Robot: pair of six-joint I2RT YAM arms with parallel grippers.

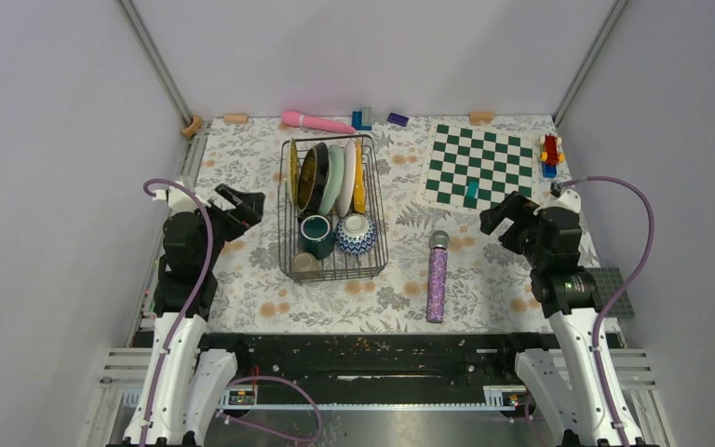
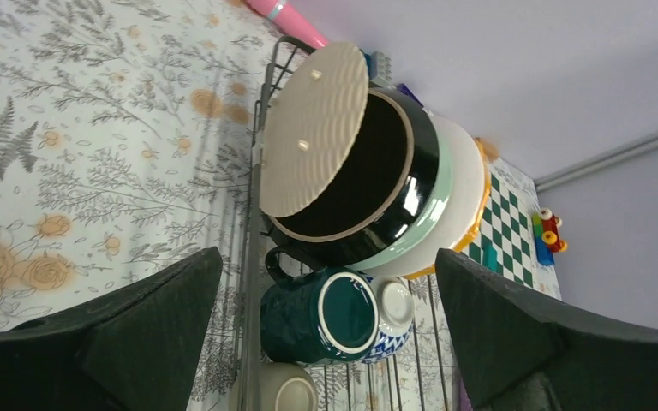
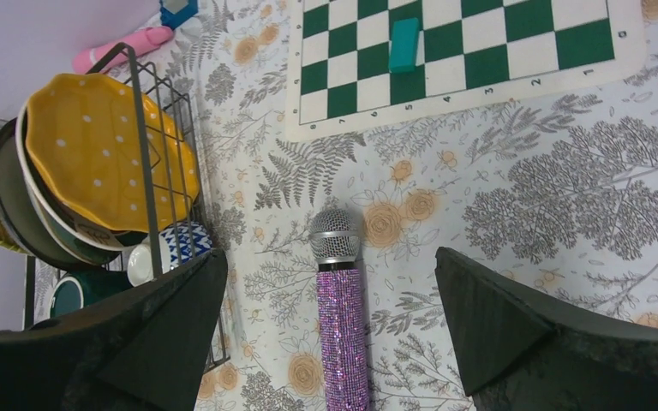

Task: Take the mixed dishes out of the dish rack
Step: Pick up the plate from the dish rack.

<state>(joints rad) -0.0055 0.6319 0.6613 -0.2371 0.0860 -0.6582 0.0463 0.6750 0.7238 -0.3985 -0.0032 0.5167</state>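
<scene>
The dish rack (image 1: 380,253) sits mid-tabletop (image 1: 242,289), nothing unloaded yet by my reading. The plates (image 1: 335,177) stand upright at its far end, with the teal mug (image 1: 316,233), patterned bowl (image 1: 356,233) and small cup (image 1: 304,263) at the near end. My left gripper (image 1: 242,203) and right gripper (image 1: 503,212) hang with jaws spread and empty, one on each side of the rack. I'd send the left to the plate nearest it, pinch the top rim, then lift straight up so it clears the wires before swinging aside.
</scene>
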